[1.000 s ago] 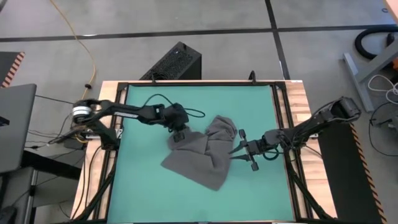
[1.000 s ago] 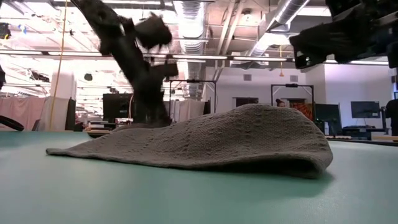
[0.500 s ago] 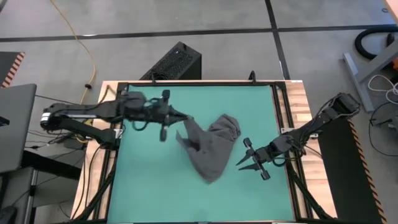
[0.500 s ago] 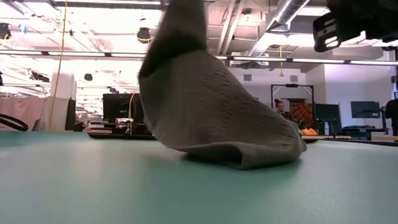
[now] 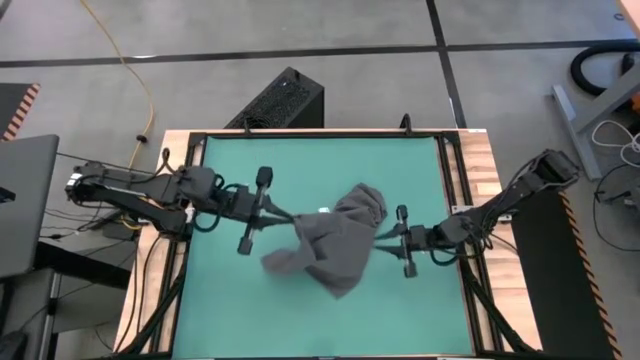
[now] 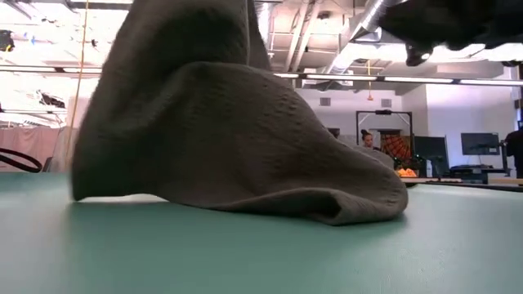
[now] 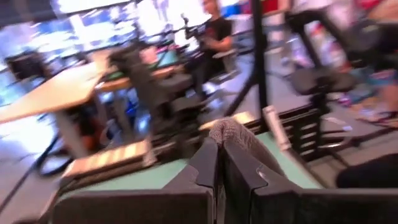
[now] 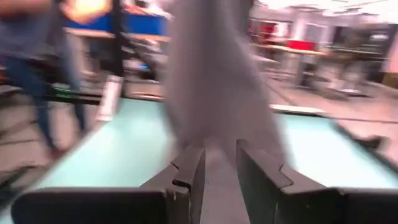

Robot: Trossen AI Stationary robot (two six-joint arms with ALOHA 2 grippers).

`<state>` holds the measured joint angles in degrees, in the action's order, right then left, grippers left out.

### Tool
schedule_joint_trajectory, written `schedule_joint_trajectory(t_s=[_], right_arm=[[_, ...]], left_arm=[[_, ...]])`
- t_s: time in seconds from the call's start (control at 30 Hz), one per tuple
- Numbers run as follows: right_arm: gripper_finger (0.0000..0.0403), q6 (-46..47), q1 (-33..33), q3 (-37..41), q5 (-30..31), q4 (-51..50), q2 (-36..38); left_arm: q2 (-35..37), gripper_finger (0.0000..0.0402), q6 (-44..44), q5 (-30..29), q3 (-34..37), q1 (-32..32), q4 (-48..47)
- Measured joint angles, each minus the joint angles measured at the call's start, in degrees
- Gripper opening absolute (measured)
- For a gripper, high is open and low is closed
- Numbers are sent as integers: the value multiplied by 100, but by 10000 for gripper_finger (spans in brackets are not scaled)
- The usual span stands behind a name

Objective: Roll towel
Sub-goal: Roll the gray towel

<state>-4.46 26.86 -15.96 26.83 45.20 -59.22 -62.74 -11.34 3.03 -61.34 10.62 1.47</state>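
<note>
The dark grey towel (image 5: 335,245) lies bunched in the middle of the green mat (image 5: 230,290), with a small white tag (image 5: 322,211) just past its far edge. Its left end is raised to my left gripper (image 5: 287,215), which points level and is shut on it. The towel's right and near folds (image 6: 359,208) rest on the mat. My right gripper (image 5: 383,238) stands open and level at the towel's right edge. The towel (image 8: 211,74) hangs in front of its fingers, and I cannot tell whether they touch it. My left gripper pinches a bunched bit of the towel's left end (image 7: 235,132) between its two fingers. The fingers come level from the table's left side. That end is lifted clear of the mat and the cloth slopes down from it to the part lying on the mat.
A black frame rail (image 5: 190,250) runs round the mat. A black box (image 5: 280,100) sits on the floor past the far edge. Bare mat lies on the near and far sides of the towel. A person (image 6: 366,140) sits in the room behind.
My left gripper, shut on the towel's left end, has risen, drawn back toward the table's left edge and tipped from pointing down to level. The flat towel has been pulled up on its left side and gathered; its right part stayed on the mat. My right gripper swung slightly.
</note>
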Motion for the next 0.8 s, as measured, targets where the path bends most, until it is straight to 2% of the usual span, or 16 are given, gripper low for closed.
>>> schedule_joint_trajectory(t_s=[0.1, 0.2, 0.3, 0.37, 0.47, 0.53, 0.63, 0.8], right_arm=[[129, 17, -409, -435, 3, -1098, 2], [152, 664, -951, -1076, -360, -2974, -1], [186, 1026, -1413, -1587, -587, -4572, -82], [212, 925, -1621, -1733, -796, -5158, -90], [244, 943, -1961, -1776, -1234, -5343, -88], [254, 1320, -2227, -1768, -1256, -5530, -96], [257, 1748, -2638, -1697, -1337, -5456, -262], [258, 1811, -3022, -1590, -1499, -5052, -823]], left_arm=[[2, 0, 55, 557, 0, 165, -67], [-24, 0, 164, 970, 0, 419, -334], [-137, 0, 323, 858, 4, 766, -737], [-250, 0, 391, 613, 8, 1019, -803], [-367, 0, 408, 409, 7, 1383, -814], [-424, 0, 406, 333, 7, 1582, -775], [-485, 0, 305, -28, 7, 1864, -758], [-481, 0, 148, -329, 7, 2150, -709]])
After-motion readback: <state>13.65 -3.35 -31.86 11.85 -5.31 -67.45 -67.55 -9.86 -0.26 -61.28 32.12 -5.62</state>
